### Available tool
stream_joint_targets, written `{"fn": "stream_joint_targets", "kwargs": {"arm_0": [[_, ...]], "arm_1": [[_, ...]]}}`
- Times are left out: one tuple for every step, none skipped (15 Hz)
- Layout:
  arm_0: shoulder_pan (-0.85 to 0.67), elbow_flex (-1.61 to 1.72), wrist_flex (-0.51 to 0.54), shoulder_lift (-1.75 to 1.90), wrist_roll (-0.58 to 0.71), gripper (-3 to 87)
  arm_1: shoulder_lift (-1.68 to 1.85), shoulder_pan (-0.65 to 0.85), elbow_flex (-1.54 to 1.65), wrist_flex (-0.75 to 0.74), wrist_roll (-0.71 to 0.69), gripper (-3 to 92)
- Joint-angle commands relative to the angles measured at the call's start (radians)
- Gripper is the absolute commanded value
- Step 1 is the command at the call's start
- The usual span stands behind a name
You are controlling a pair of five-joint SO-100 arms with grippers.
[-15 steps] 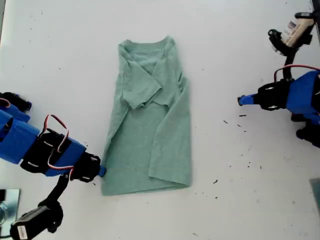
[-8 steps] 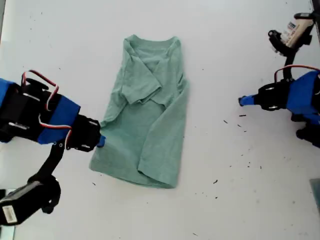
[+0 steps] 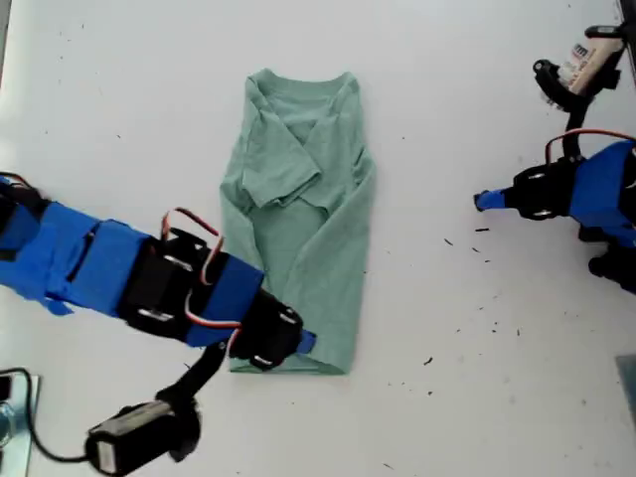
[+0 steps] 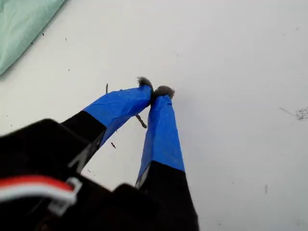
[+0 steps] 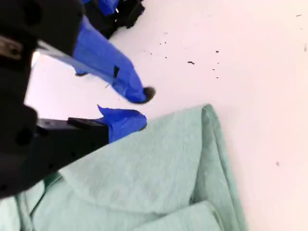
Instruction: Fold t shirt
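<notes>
The pale green t shirt [image 3: 298, 199] lies flat on the white table, collar toward the exterior view's top, both sides folded in to make a narrow strip. My second gripper [image 3: 306, 343] is at the hem's lower edge. In the second wrist view the second gripper [image 5: 139, 107] is open: one fingertip [image 5: 129, 121] rests at the edge of the t shirt [image 5: 159, 173], the other is over bare table, and nothing is between them. My first gripper [image 3: 479, 200] is shut and empty over bare table at the exterior view's right. The first wrist view shows the first gripper [image 4: 155, 90] and a corner of the t shirt [image 4: 19, 24].
The white table [image 3: 119, 119] carries dark specks to the right of the shirt in the exterior view. A metallic object [image 3: 8, 417] sits at that view's lower left corner. The second arm's blue body [image 3: 119, 273] reaches in from that view's left.
My second gripper carried the shirt's lower left corner up and then across to the exterior view's right, folding that side over. The shirt is now narrower. The first arm has not moved.
</notes>
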Motion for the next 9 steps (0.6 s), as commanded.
{"fn": "stream_joint_targets", "kwargs": {"arm_0": [[-0.049,-0.052,-0.16,0.02,0.097,25.1],[-0.048,-0.026,-0.144,0.1,0.095,25.3],[-0.052,0.009,-0.098,0.192,0.094,25.0],[-0.072,0.075,-0.049,0.291,0.089,22.0],[-0.094,0.152,0.002,0.391,0.077,20.7],[-0.123,0.265,0.028,0.505,0.06,16.7],[-0.158,0.436,0.032,0.64,0.025,9.5],[-0.198,0.664,-0.012,0.801,0.006,5.4],[-0.238,0.899,-0.051,0.965,-0.029,1.6]], "arm_1": [[0.017,-0.002,0.052,0.012,0.015,2.5],[0.017,-0.006,0.052,0.014,0.02,2.5],[0.017,-0.005,0.052,0.014,0.02,2.5],[0.017,0.0,0.052,0.014,0.018,2.5],[0.017,0.002,0.052,0.014,0.015,2.5],[0.017,0.002,0.052,0.014,0.015,2.5],[0.017,0.002,0.052,0.014,0.015,2.5],[0.017,0.002,0.052,0.014,0.015,2.5],[0.017,0.0,0.052,0.014,0.015,2.5]]}}
